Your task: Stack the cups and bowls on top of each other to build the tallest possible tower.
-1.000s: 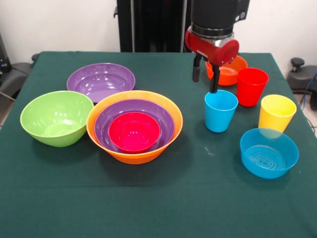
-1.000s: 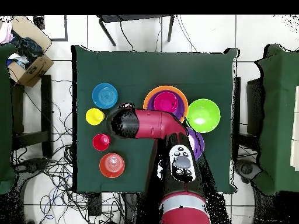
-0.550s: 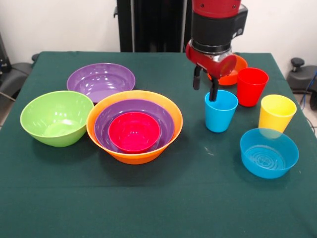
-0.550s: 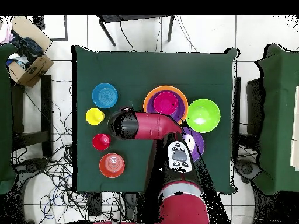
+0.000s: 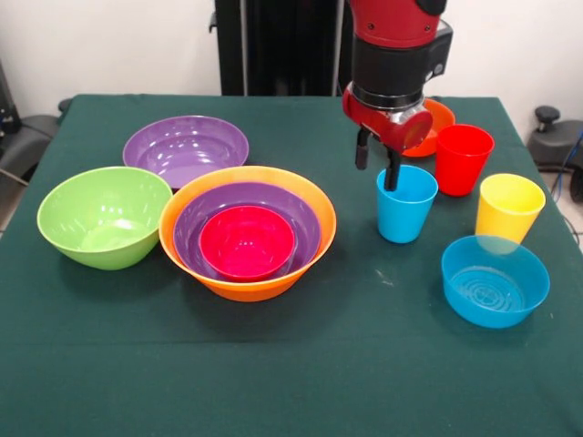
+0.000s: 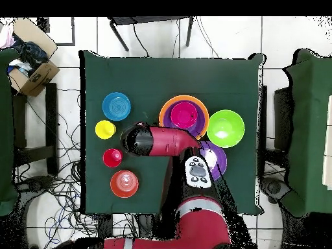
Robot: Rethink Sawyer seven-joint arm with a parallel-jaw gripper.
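Currently we find the gripper (image 5: 376, 169) released, its two black fingers apart, straddling the far rim of the blue cup (image 5: 406, 204): one finger dips inside the mouth, the other hangs outside. We see the blue cup upright on the green table (image 5: 291, 382), near the red cup (image 5: 463, 159) and the yellow cup (image 5: 508, 208). We locate the large orange bowl (image 5: 247, 230) mid-table, holding a purple bowl (image 5: 246, 216) and a pink-red bowl (image 5: 247, 240) nested inside. Separately stand the lime green bowl (image 5: 104, 216), second purple bowl (image 5: 186, 148), small blue bowl (image 5: 495, 279) and small orange bowl (image 5: 428, 129), the last partly hidden behind the arm (image 6: 165, 141).
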